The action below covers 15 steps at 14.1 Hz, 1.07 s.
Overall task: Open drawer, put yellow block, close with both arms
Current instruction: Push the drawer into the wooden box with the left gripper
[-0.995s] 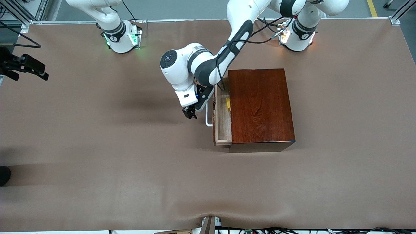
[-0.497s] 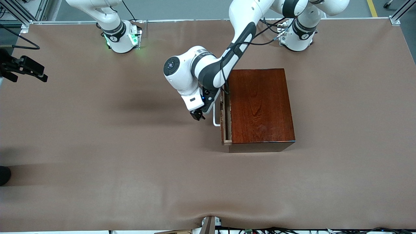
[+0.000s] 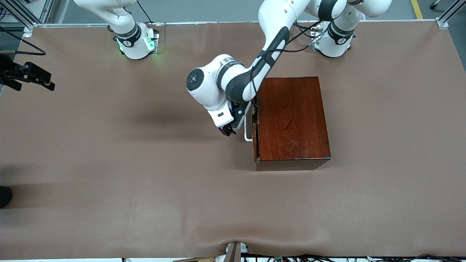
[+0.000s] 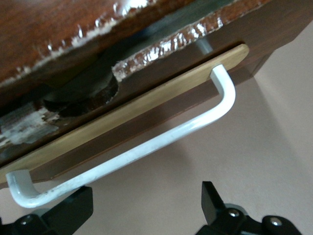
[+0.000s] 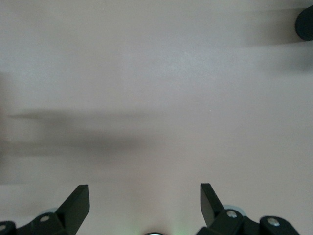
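Note:
The drawer (image 3: 255,136) is pushed almost fully into the dark mahogany box (image 3: 291,116); only a thin strip of it shows. Its white bar handle (image 3: 248,131) sticks out toward the right arm's end of the table. My left gripper (image 3: 228,131) is open beside the handle, holding nothing. In the left wrist view the handle (image 4: 146,147) runs just above my open left gripper (image 4: 146,208), with one finger (image 4: 73,208) close under one end of the handle. The yellow block is hidden. My right gripper (image 3: 43,78) waits open over the right arm's end of the table, and also shows open in the right wrist view (image 5: 145,205).
Brown table cover (image 3: 145,174) all around the box. A dark round object (image 3: 4,196) lies at the table's edge at the right arm's end, and also shows in the right wrist view (image 5: 305,22). Cables lie along the edge nearest the front camera.
The drawer has slid from partly open to almost shut. My left gripper moved with the handle toward the box. The yellow block, seen in the drawer one second ago, is now out of sight.

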Each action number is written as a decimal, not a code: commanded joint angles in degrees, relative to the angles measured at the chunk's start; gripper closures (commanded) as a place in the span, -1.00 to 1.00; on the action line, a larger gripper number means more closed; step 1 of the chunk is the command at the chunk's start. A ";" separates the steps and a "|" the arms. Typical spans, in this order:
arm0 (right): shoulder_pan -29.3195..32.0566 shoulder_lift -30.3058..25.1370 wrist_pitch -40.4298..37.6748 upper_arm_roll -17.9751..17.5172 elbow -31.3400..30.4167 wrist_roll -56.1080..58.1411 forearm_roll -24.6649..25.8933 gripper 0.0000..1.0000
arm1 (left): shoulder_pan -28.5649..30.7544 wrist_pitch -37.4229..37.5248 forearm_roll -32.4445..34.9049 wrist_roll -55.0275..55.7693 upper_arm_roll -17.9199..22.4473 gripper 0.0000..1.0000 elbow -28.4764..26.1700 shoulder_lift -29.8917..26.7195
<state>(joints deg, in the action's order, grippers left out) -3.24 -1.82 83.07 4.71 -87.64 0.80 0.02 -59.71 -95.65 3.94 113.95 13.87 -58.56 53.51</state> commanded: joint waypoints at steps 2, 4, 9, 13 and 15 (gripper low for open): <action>0.96 0.59 -0.98 -0.84 1.42 0.17 0.51 -1.00 | 0.64 1.96 1.51 -1.19 0.11 -1.00 -1.12 -1.31; 1.48 0.59 -0.89 -0.75 1.42 0.00 0.16 -1.00 | 0.73 4.23 1.51 -1.19 0.11 -1.00 -1.21 -1.31; 1.31 0.59 -0.98 -0.66 1.33 0.00 0.16 -1.00 | 0.73 4.34 1.42 -1.28 0.11 -1.00 -1.12 -1.31; 1.49 0.59 -0.72 -0.58 1.33 0.08 0.77 -1.00 | 0.64 -1.11 1.07 -2.33 -0.86 -1.00 -0.51 -3.50; 2.10 0.67 -0.37 -0.58 1.33 0.00 1.04 -1.00 | 0.82 -1.11 0.98 -6.70 -0.51 -1.00 -0.59 -6.82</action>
<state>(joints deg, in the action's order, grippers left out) -2.82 -1.79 82.97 4.89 -87.61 0.73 0.04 -59.18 -96.88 3.96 111.02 13.61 -58.19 50.97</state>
